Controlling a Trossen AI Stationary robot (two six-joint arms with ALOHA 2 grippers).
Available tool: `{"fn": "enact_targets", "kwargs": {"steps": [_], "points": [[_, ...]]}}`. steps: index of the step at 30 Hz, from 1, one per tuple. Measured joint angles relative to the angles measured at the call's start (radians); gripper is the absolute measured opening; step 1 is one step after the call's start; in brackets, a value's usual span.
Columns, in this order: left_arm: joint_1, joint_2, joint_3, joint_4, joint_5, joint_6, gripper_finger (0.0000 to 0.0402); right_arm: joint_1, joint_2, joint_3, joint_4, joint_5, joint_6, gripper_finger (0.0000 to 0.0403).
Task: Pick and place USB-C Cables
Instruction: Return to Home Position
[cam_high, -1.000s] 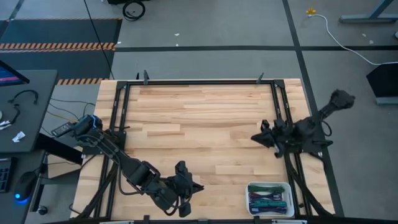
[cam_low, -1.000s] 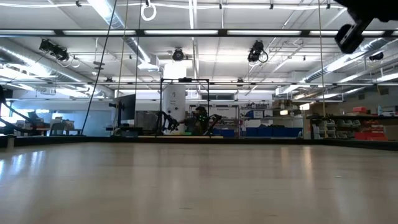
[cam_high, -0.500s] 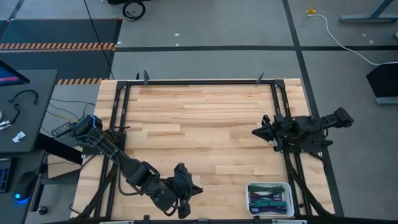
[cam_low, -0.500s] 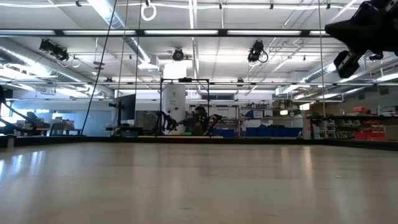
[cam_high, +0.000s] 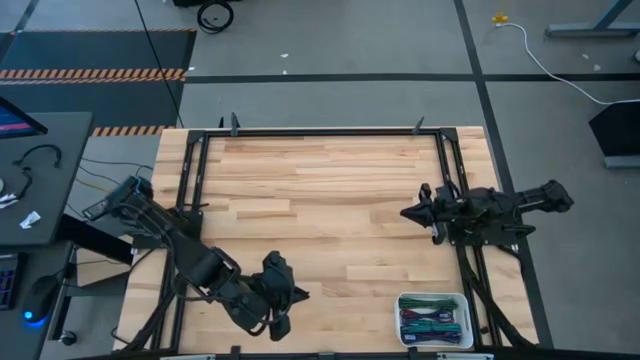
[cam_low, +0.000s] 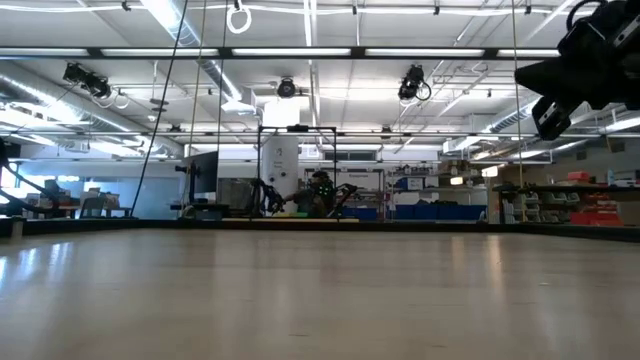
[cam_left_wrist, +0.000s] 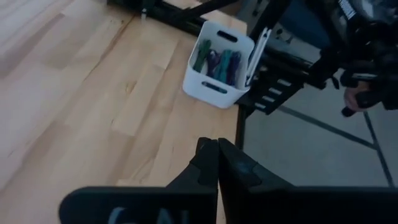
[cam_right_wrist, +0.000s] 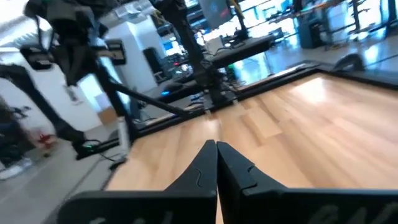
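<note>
The USB-C cables (cam_high: 432, 322) lie as several coloured bundles, green, purple, teal and magenta, inside a small white bin (cam_high: 433, 299) at the table's near right corner. In the left wrist view the cables (cam_left_wrist: 217, 62) sit in that bin (cam_left_wrist: 214, 92) ahead of the fingers. My left gripper (cam_high: 300, 294) is shut and holds nothing; it hovers near the table's near edge, left of the bin (cam_left_wrist: 217, 146). My right gripper (cam_high: 404, 213) is shut too, holds nothing, and points toward the table's middle from the right side (cam_right_wrist: 216, 146). It hangs high in the low view (cam_low: 522, 77).
Black frame rails (cam_high: 320, 131) run along the table's far, left and right sides. The wooden top (cam_high: 320, 200) spreads between the two arms. The bin stands close to the right rail and the near edge.
My left gripper has drawn back toward the table's left edge and risen a little, staying shut. My right arm has swung and sunk, so its gripper has come lower and points level over the table's right side, rolled somewhat. The bin and cables have not moved.
</note>
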Motion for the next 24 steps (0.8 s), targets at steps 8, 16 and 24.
{"fn": "enact_targets", "kwargs": {"steps": [8,16,24], "points": [[-0.005,-0.06,0.0,-0.092,-0.016,-0.011,0.0006,-0.112,0.017,0.0,0.0,-0.003,-0.1,0.0],[-0.041,-0.132,0.0,-0.259,-0.103,-0.01,0.0004,-0.15,0.02,0.0,0.003,0.002,-0.11,0.002],[-0.031,-0.392,-0.267,-0.241,-0.179,-0.011,0.0002,-0.15,0.02,0.0,0.005,0.001,-0.11,0.0023]]}}
